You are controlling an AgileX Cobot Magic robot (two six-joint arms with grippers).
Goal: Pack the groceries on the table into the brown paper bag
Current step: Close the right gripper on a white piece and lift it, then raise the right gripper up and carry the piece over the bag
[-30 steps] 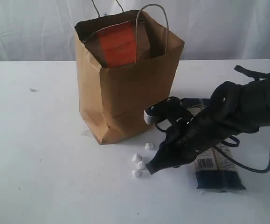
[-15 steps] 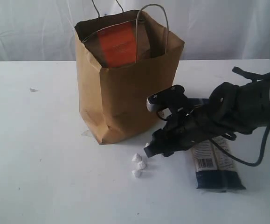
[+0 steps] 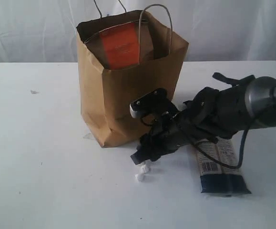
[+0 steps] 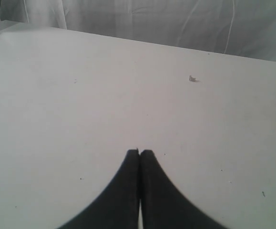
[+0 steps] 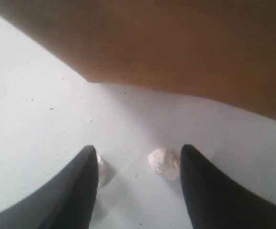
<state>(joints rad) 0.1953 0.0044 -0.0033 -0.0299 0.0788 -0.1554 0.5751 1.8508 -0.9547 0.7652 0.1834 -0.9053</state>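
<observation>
- The brown paper bag [image 3: 128, 95] is stood upright on the table [image 3: 42, 167], with the brown pouch with orange label [image 3: 121, 45] inside it.
- The long dark pasta packet [image 3: 219, 171] is laid flat near the bag's base.
- The right gripper [image 5: 138, 152] is held spread just beside that base, with a white crumb [image 5: 163, 163] between its fingers.
- The left gripper [image 4: 139, 153] is pressed together, empty.

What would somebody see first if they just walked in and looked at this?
The tall brown paper bag stands mid-table, an orange-labelled pouch poking out of its top. Right in front of it, the black right end effector reaches low, with a small white lump between its open jaws. A long dark pasta packet lies flat on the white table to the right.
</observation>
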